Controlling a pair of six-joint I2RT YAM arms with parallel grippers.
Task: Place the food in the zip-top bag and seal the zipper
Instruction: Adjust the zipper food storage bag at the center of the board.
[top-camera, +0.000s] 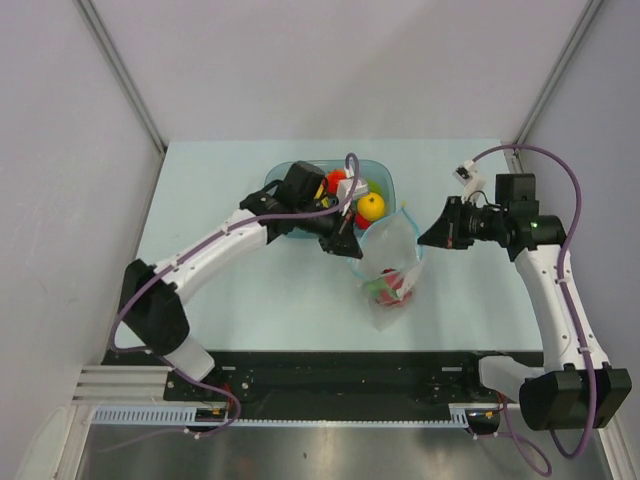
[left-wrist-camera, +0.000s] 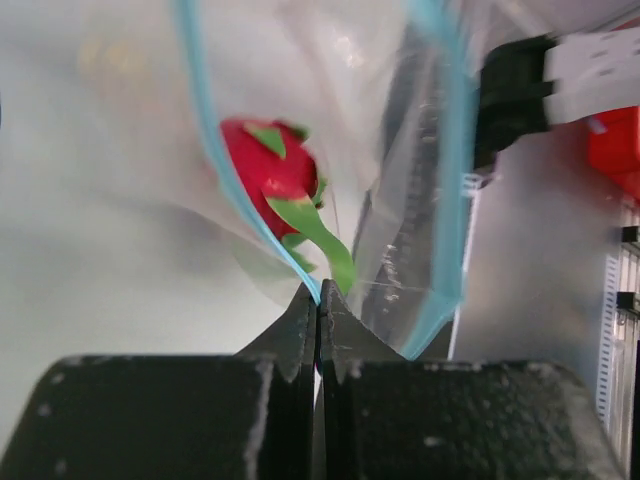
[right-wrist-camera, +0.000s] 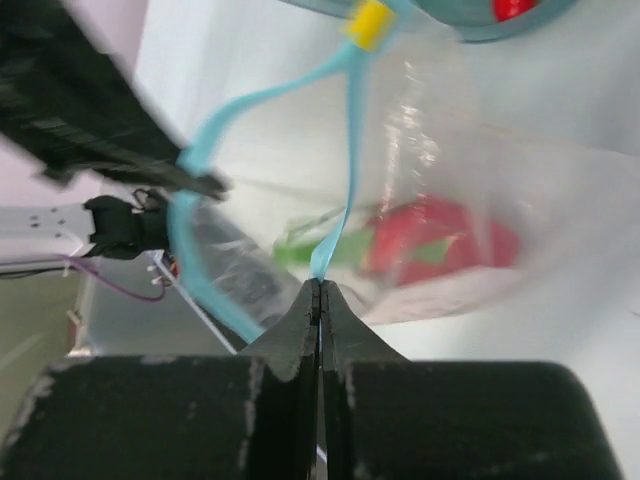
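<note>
Nearest the lens in the left wrist view, the left gripper (left-wrist-camera: 318, 300) is clamping the blue zipper (left-wrist-camera: 212, 160), with the dragon fruit (left-wrist-camera: 268, 170) lying inside the bag (left-wrist-camera: 390, 150) just above. In the right wrist view, the right gripper (right-wrist-camera: 320, 295) is pinching the opposite lip at lower centre. From above, the bag is sitting mid-frame beside the tray (top-camera: 385, 170), where the left arm is crowding the citrus (top-camera: 371, 206); if either thin lip slips, the floppy mouth will likely collapse.

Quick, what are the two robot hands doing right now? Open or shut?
Left gripper: shut, pinching the bag rim.
Right gripper: shut, pinching the bag rim too.
</note>
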